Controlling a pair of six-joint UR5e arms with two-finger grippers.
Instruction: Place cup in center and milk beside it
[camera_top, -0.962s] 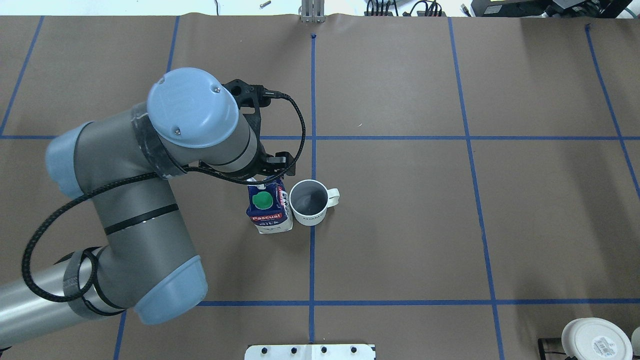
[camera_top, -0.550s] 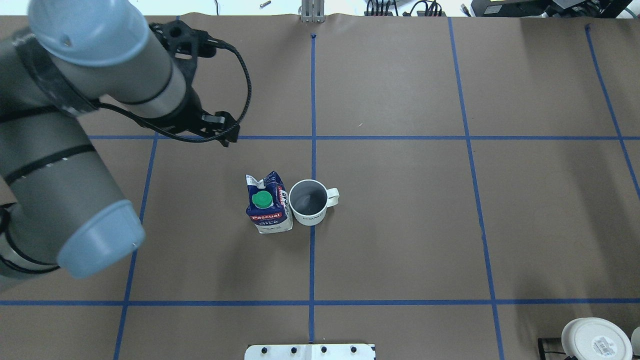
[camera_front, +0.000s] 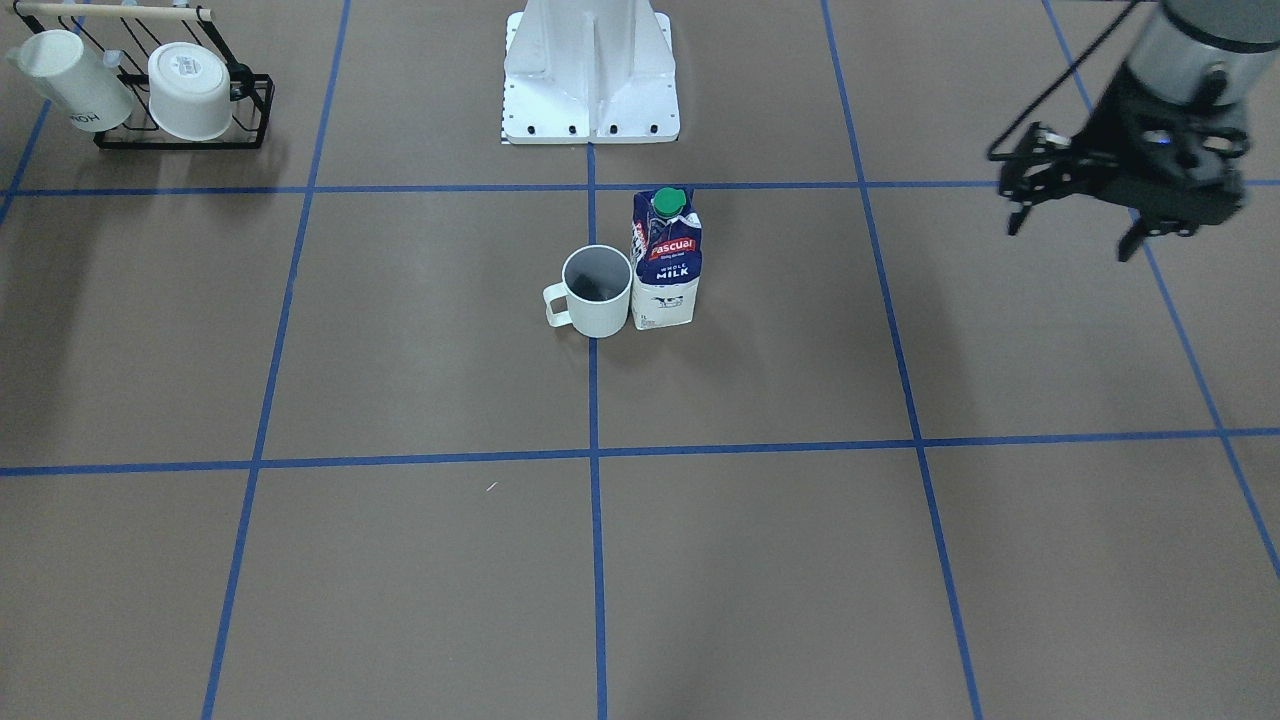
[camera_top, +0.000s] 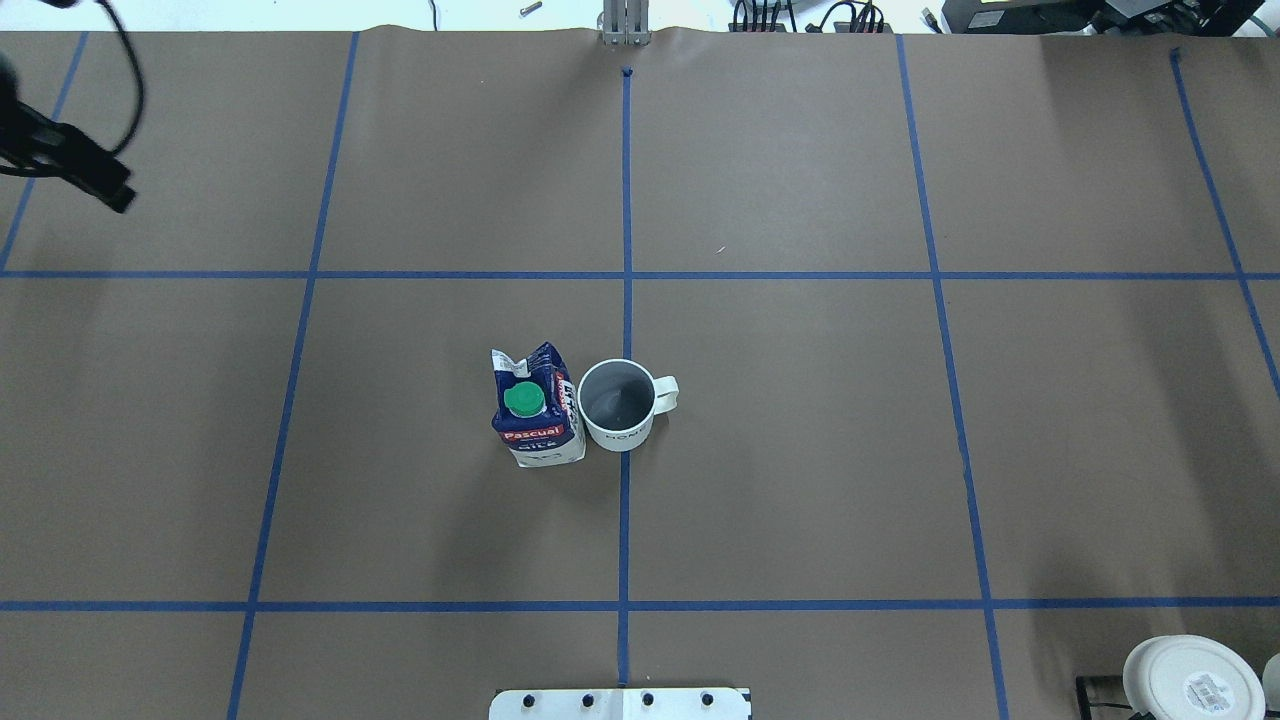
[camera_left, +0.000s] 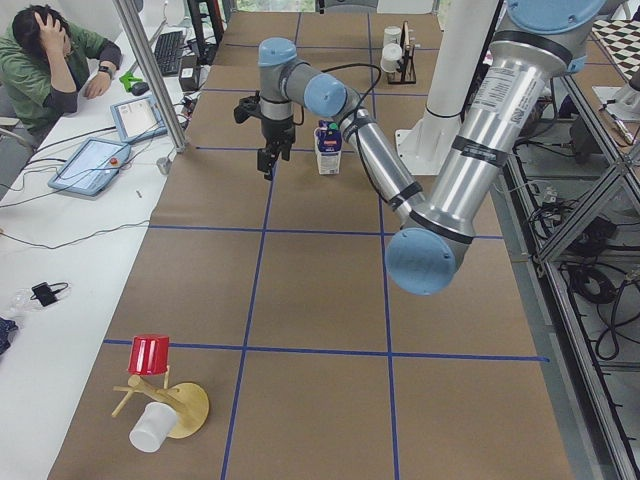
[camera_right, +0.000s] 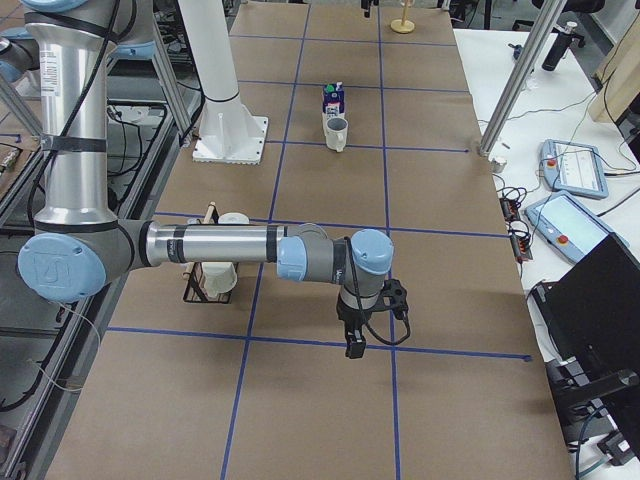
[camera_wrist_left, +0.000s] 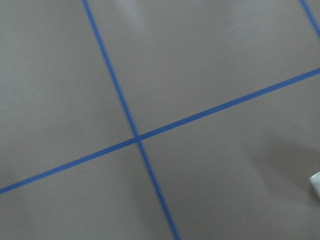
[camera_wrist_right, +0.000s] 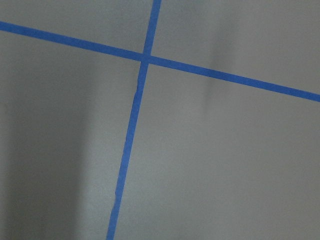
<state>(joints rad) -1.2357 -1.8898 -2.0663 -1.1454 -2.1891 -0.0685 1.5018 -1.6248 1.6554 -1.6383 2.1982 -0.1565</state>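
The cup (camera_top: 617, 402) stands upright in the center (camera_top: 720, 450) of the counter (camera_top: 1080, 420). It sits right on the middle tape line (camera_top: 624, 520), with its handle (camera_top: 667, 392) pointing to the robot's right. The milk (camera_top: 538, 408) stands upright just beside it on the robot's left, so close that the two seem to touch, though no view settles that. Its green cap (camera_top: 524, 399) is on top.

The left hand (camera_front: 1072, 225) hovers above the counter, well apart from both things and off to the robot's left. Its jaws stand apart with nothing between them. In the overhead view only a dark, blurred part of it shows at the upper left edge. Its wrist camera sees only a blurred crossing of tape on bare brown counter.

The right hand (camera_right: 352, 340) hangs low over the counter at the robot's right end, on the operators' side of a wire rack (camera_front: 180, 144) that holds two white cups. It is far from the cup and the milk. It shows only in a side view, so there is no telling whether it is open or closed. Its own camera shows just another tape crossing.
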